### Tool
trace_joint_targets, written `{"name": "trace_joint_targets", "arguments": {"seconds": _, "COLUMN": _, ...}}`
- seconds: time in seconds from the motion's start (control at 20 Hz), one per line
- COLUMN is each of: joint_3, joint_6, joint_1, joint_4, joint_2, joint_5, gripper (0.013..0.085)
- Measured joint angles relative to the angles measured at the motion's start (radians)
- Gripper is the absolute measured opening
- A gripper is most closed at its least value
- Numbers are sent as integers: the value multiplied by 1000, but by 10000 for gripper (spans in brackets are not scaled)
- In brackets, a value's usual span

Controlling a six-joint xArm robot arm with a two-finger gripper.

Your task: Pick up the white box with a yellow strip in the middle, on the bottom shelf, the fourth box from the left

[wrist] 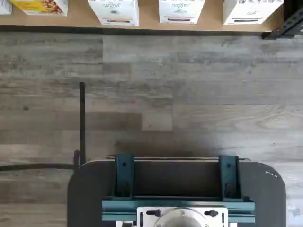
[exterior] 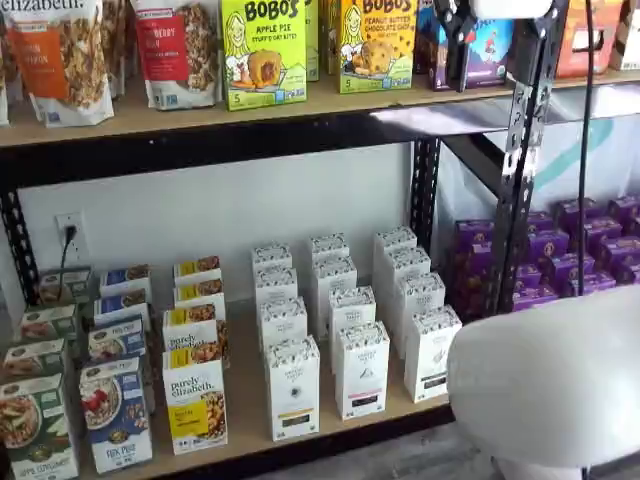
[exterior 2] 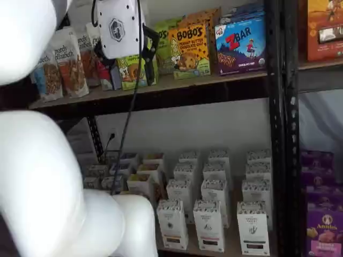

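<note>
The white box (exterior: 293, 386) stands upright at the front of the bottom shelf (exterior: 247, 405), right of a yellow-labelled "purely elizabeth" box (exterior: 194, 405). It has a speckled top and a dark band low on its front. It also shows in a shelf view (exterior 2: 172, 223) and, only its lower front, in the wrist view (wrist: 113, 12). My gripper (exterior 2: 126, 67) hangs far above it, level with the upper shelf. It is open, a gap shows between its black fingers (exterior 2: 150, 51), and it holds nothing.
More white boxes (exterior: 362, 368) fill the rows right of and behind the target. Black perforated uprights (exterior: 520, 150) frame the bay, with purple boxes (exterior: 570, 255) beyond. Bobo's boxes (exterior: 263, 50) sit on the upper shelf. The arm's white links (exterior 2: 43, 176) block the near left. A cable (exterior 2: 128, 107) hangs from the gripper.
</note>
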Motion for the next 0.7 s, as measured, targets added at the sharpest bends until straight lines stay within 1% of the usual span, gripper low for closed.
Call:
{"name": "trace_joint_targets", "arguments": {"seconds": 0.1, "joint_3": 23, "joint_6": -6, "joint_1": -9, "joint_4": 9, "joint_2": -26, "joint_5": -43, "gripper": 850}}
{"name": "trace_joint_targets", "arguments": {"seconds": 0.25, "joint_3": 28, "joint_6": -10, "joint_1": -16, "joint_4": 16, "joint_2": -31, "joint_5": -56, "gripper": 850}}
{"name": "trace_joint_targets", "arguments": {"seconds": 0.4, "joint_3": 28, "joint_6": -6, "joint_1": -8, "joint_4": 9, "joint_2": -27, "joint_5": -57, "gripper": 850}}
{"name": "trace_joint_targets", "arguments": {"seconds": 0.55, "joint_3": 49, "joint_6": 10, "joint_1": 15, "joint_4": -6, "joint_2": -33, "joint_5": -82, "gripper": 850}}
{"name": "trace_joint_targets", "arguments": {"seconds": 0.7, "joint_3": 75, "joint_6": 23, "joint_1": 23, "joint_4": 5, "joint_2": -35, "joint_5": -107, "gripper": 850}}
